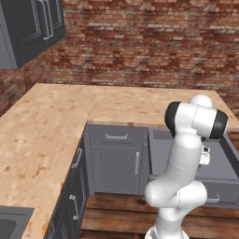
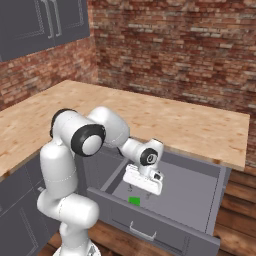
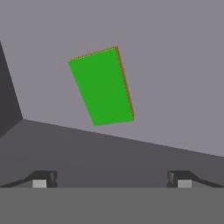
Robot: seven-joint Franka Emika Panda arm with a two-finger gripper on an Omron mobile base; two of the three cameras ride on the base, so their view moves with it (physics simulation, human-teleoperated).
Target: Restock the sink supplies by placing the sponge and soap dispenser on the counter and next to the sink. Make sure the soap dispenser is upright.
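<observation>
The sponge (image 3: 101, 87) is a flat bright-green block lying on the grey floor of an open drawer (image 2: 200, 192), near its front wall. It is also seen as a small green patch, the sponge (image 2: 133, 201), just below the hand. My gripper (image 3: 112, 181) hangs open above the drawer floor, a short way over the sponge, with nothing between its fingers. From the right base camera the gripper (image 2: 140, 192) points down into the drawer. The soap dispenser is out of view. The tan wood-grain counter (image 1: 46, 130) wraps around the corner, and a corner of the dark sink (image 1: 9, 224) lies at the lower left.
The open drawer (image 1: 219, 163) sticks out from under the counter (image 2: 165, 120) toward the wooden floor. Dark wall cabinets (image 1: 28, 23) hang at the upper left, against a brick wall. Closed cabinet doors and drawers (image 1: 116, 158) line the corner below the counter.
</observation>
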